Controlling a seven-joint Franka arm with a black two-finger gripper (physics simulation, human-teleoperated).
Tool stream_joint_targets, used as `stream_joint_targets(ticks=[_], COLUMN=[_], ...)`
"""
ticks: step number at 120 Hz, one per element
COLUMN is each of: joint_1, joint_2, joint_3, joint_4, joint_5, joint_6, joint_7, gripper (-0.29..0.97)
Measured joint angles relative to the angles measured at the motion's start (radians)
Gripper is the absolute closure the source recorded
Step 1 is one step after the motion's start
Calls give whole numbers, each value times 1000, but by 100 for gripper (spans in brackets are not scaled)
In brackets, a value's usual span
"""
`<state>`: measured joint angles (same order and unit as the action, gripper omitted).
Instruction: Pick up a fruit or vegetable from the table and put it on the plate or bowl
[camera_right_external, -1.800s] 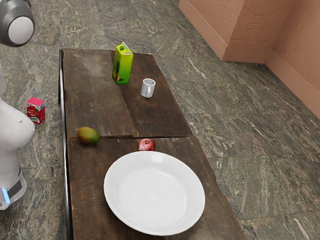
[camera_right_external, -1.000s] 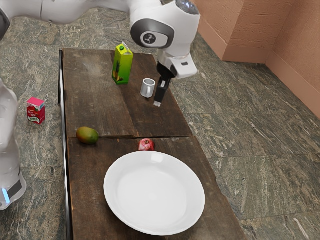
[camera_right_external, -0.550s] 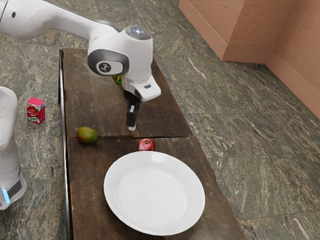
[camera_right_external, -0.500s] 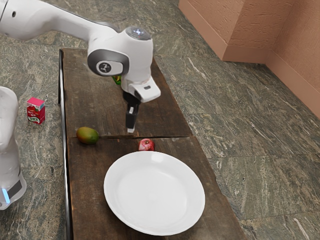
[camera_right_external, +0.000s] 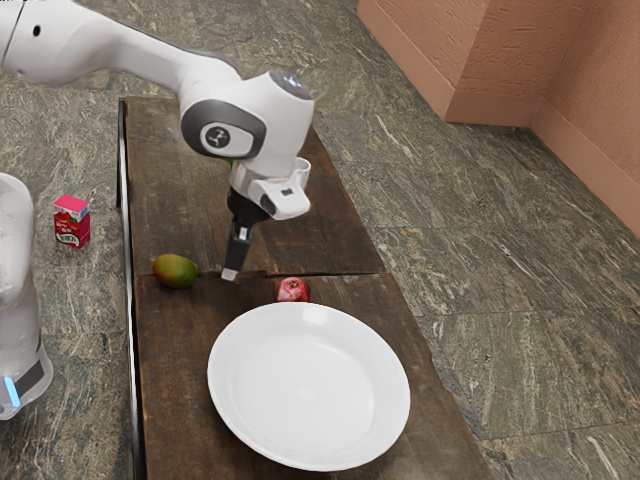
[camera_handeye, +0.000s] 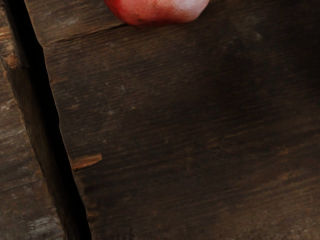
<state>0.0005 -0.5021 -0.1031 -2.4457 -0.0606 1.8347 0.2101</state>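
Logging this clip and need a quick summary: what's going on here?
A white robot arm reaches over a dark wooden table, with its hand hanging low above the boards between a green-and-orange mango and a small round red fruit. Both fruits lie on the table, untouched. Neither is on the large white plate yet, which sits just in front of the red fruit.

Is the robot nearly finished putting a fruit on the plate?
Not nearly. Done: nothing yet; the white plate is bare, and the mango and the red fruit both lie on the table. In hand: the gripper hangs low over the table between the two fruits, touching neither. Left: grab one fruit, lift it and set it on the plate.
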Motion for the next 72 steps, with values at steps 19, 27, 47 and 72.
stream_joint_targets(ticks=[19,27,47,72], joint_1=[113,121,117,112], joint_2=[-71,-99,-179,-304], joint_3=[-142,-156,-159,-159], joint_4=[-9,-15,-46,-122], joint_5=[-46,-58,-71,-82], joint_6=[-99,-132,-180,-205], joint_7=[-2,-1,0,1], gripper=[2,2,2,2])
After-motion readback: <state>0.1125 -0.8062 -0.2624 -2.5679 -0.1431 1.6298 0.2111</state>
